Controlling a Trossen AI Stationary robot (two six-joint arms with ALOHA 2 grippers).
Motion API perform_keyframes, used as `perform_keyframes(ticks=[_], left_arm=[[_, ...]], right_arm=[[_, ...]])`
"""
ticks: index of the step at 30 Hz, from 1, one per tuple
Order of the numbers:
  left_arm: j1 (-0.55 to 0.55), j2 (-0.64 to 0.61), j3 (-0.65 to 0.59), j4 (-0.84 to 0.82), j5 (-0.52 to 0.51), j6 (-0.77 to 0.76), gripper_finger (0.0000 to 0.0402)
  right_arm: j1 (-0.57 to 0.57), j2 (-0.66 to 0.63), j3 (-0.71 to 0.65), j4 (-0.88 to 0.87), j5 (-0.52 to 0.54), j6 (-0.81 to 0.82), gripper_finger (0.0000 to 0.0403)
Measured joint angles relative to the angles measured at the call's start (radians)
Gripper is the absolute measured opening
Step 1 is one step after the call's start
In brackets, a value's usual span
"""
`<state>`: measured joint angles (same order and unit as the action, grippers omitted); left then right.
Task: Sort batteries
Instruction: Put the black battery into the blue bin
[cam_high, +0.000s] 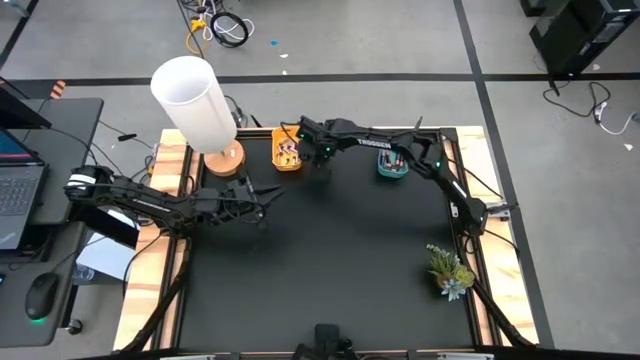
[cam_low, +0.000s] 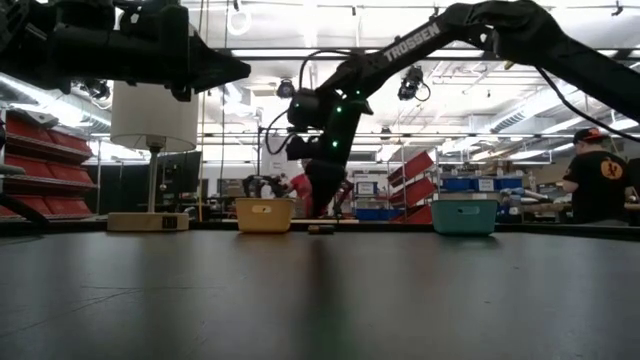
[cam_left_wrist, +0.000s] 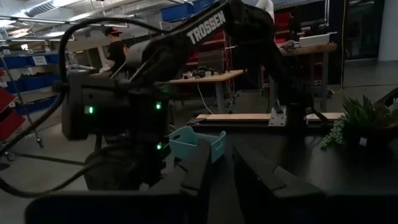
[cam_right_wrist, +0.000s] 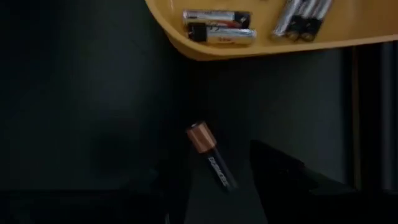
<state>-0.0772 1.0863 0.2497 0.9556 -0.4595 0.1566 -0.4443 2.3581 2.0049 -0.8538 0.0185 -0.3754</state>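
Batteries are the objects being sorted, and one loose battery (cam_right_wrist: 210, 160), dark with a copper-coloured end, lies flat on the black table (cam_high: 320, 270) near the centre of the right wrist view, just beside the rim of the yellow bin (cam_right_wrist: 261, 45) that curves across the top of that frame; several more batteries (cam_right_wrist: 219, 26), whitish-silver and dark, already lie inside that bin; in the overhead view the yellow bin (cam_high: 287, 151) sits at upper centre and a teal bin (cam_high: 391, 163) sits to its right, also holding batteries; the right gripper (cam_right_wrist: 214, 186) hangs directly over the loose battery with its jaws spread apart, one dark finger on either side and not yet touching it, grasping nothing; the left gripper (cam_high: 262, 200) waits at the left of the overhead view, above bare table, its two fingers narrowly parted and empty in its own wrist view; a white lamp (cam_high: 196, 102) stands at upper left and a small plant (cam_high: 450, 270) at lower right; a person (cam_low: 598, 180) stands in the room at the far right of the low view; the battery is probably light, rigid and smooth, so it may roll or slip; the best hold seems to be across its middle, pinching the round body from both sides.
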Motion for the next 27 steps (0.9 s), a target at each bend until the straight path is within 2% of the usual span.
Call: perform_keyframes(ticks=[10,20,24,27], left_arm=[[0.0,0.0,0.0,-0.002,0.0,0.0,0.0069],[-0.003,0.0,0.0,-0.009,0.0,-0.003,0.0069],[-0.003,0.0,0.0,-0.009,0.001,-0.006,0.0069],[-0.003,0.0,0.0,-0.01,0.001,-0.007,0.0069]], right_arm=[[-0.023,-0.003,0.001,-0.03,-0.009,-0.04,0.0167],[-0.016,0.053,0.001,-0.053,0.008,-0.041,0.0158],[-0.015,0.053,0.0,-0.064,0.026,-0.036,0.0142],[-0.013,0.053,0.001,-0.082,0.05,-0.037,0.011]])
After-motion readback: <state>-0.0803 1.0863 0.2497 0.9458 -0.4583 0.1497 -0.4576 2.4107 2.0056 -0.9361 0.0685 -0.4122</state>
